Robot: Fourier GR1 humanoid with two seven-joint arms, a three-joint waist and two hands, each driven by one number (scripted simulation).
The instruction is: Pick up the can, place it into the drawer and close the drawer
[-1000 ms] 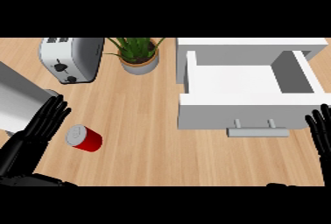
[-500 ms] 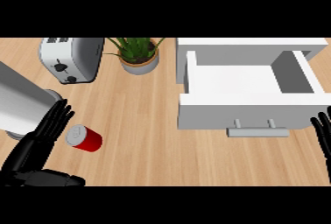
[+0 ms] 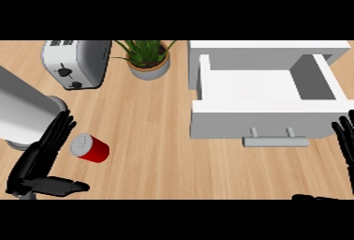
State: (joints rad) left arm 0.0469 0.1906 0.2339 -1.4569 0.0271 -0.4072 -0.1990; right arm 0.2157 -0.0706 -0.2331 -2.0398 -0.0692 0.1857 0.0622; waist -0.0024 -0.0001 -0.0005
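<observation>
A red can (image 3: 91, 147) with a silver top stands upright on the wooden counter at the left. My left hand (image 3: 43, 157) is open just left of it, fingers straight and pointing up, fingertips beside the can's rim, thumb (image 3: 61, 185) stretched below the can. The white drawer (image 3: 266, 93) stands pulled open at the right, its inside bare, its grey handle (image 3: 275, 139) facing me. My right hand (image 3: 344, 143) rests open at the right edge, fingers up, below the drawer's front corner.
A silver toaster (image 3: 75, 62) stands at the back left. A potted plant (image 3: 147, 58) sits between it and the drawer. A grey cylinder covers the counter's left edge.
My left hand has slid right and a little down, closer to the can, its thumb now reaching under it. My right hand has stayed about where it was at the right edge.
</observation>
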